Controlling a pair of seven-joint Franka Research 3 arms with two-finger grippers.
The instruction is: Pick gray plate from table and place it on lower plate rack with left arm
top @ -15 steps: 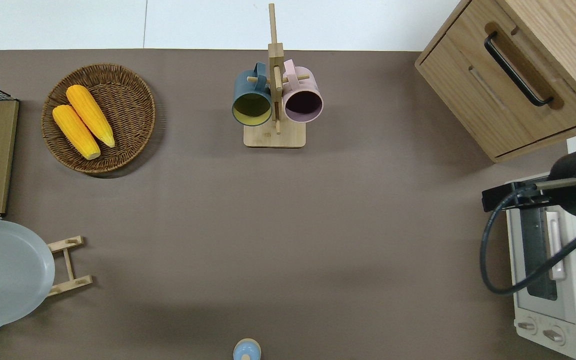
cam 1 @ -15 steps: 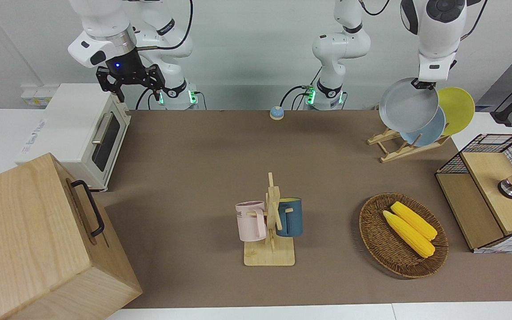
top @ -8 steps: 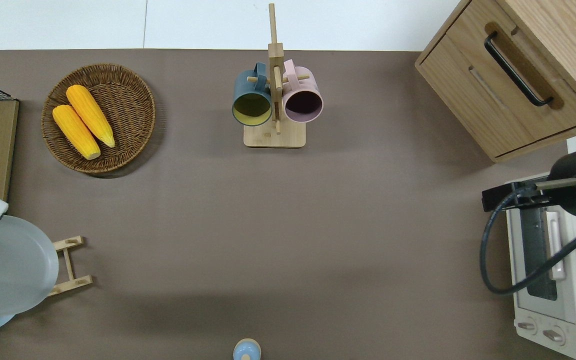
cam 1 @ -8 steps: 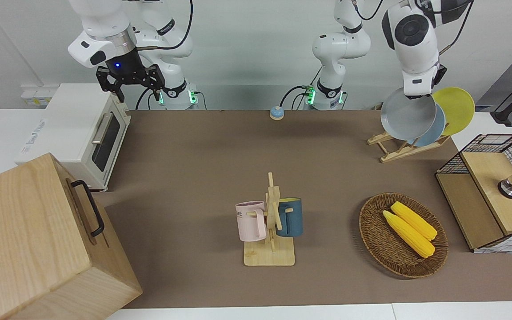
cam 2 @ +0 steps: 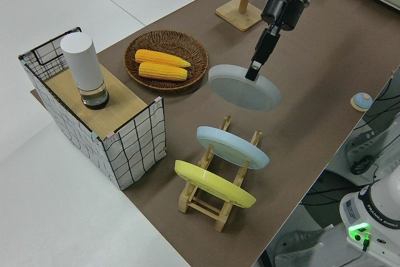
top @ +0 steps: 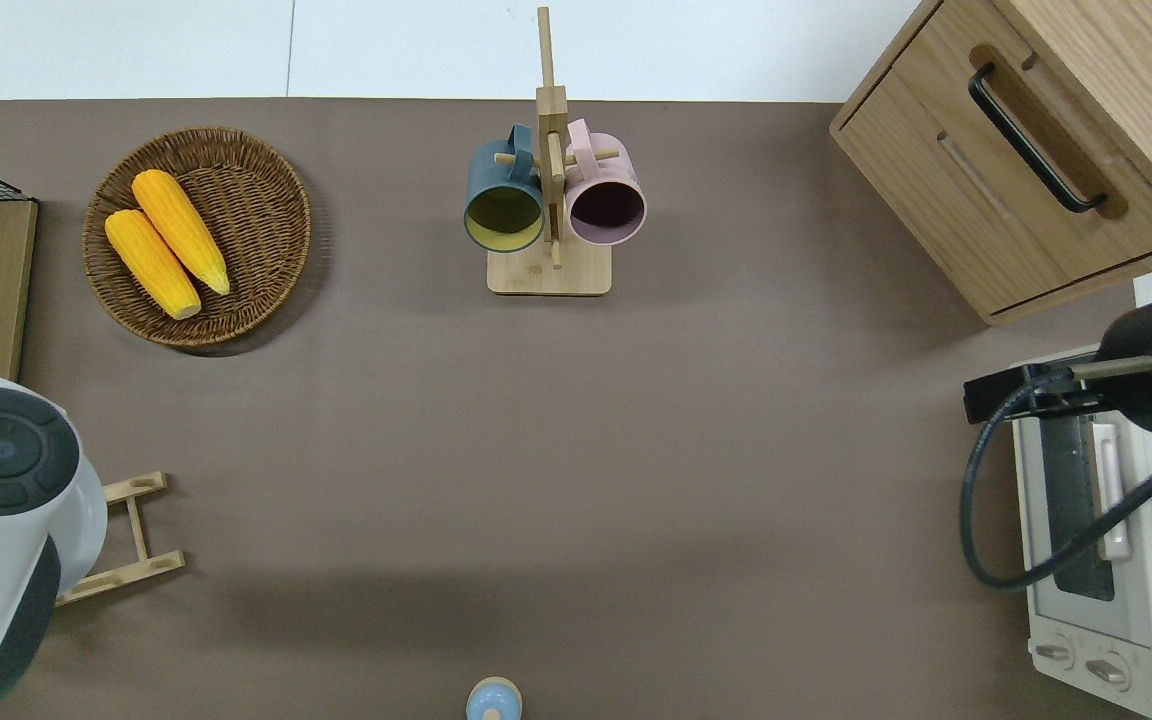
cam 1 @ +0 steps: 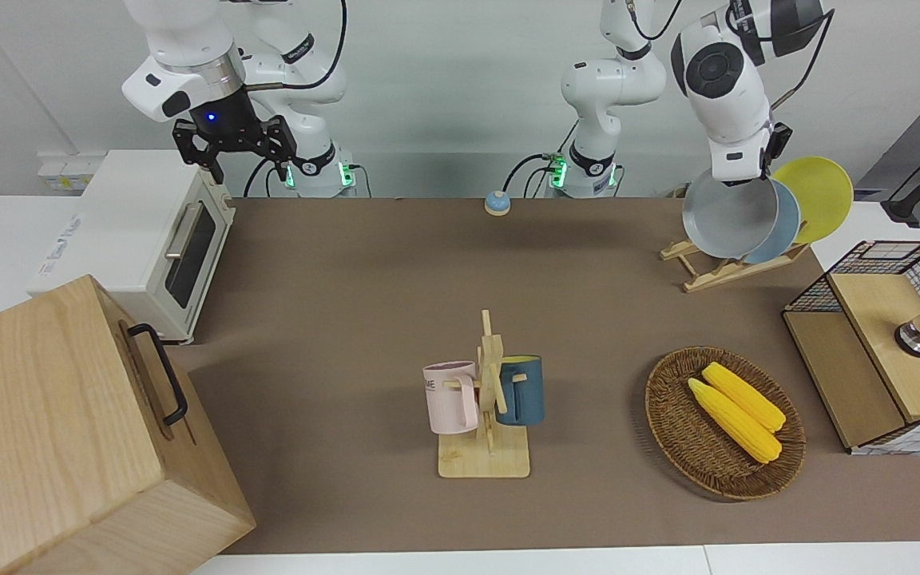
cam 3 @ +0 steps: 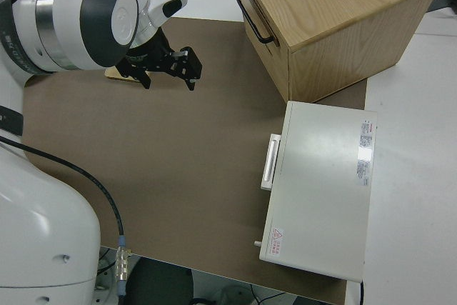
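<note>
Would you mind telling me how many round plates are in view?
3. The pale gray plate hangs from the left gripper over the wooden rack. The sky-blue plate and the yellow plate stand in its slots.

Plain pale wall [cam 1: 444, 72], white bench [cam 2: 75, 217] around brown matting (evenly lit), wooden cabinet [cam 1: 53, 431]

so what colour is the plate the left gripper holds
Pale gray plate, clearest in the left side view.
</note>
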